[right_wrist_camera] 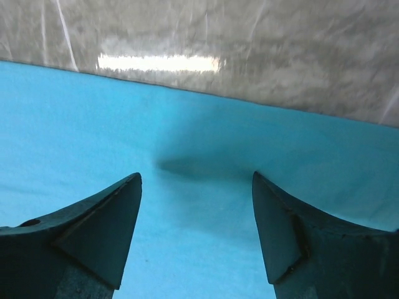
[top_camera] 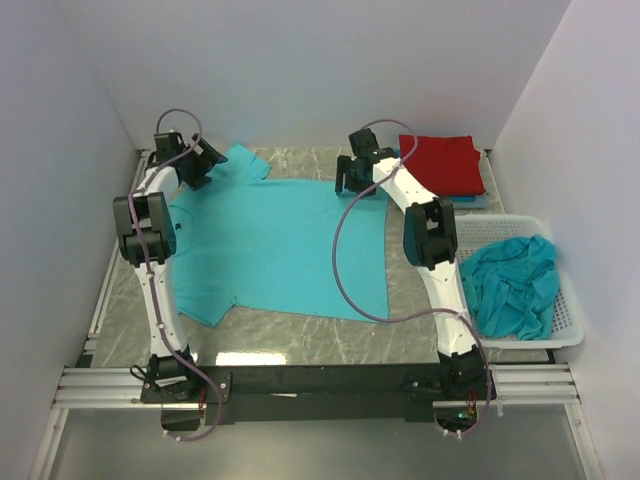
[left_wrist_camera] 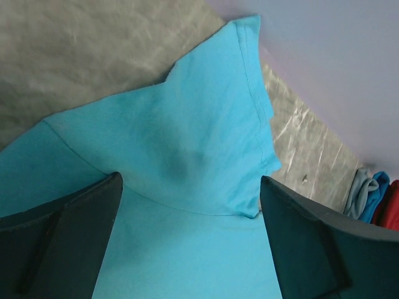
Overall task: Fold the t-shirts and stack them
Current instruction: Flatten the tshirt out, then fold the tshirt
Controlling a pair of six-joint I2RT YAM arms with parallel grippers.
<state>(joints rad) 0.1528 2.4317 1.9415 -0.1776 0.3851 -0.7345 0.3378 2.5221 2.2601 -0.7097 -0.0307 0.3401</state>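
**Kid:** As it lies flat on the surface (top_camera: 300, 335), which way does the teal t-shirt (top_camera: 280, 240) point?

**Friend:** Sideways. Sleeves left, bottom edge right. Left claw (top_camera: 205, 163) gapes wide over the far sleeve (left_wrist_camera: 212, 124). Right claw (top_camera: 351, 183) gapes over the far bottom edge.

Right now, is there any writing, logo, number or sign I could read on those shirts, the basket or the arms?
None can be read.
The spread teal shirt, the red shirt and the crumpled shirts are plain, with no print showing.
The basket is a bare white lattice.
The left arm and right arm show no legible label; any marking there is too small to tell.
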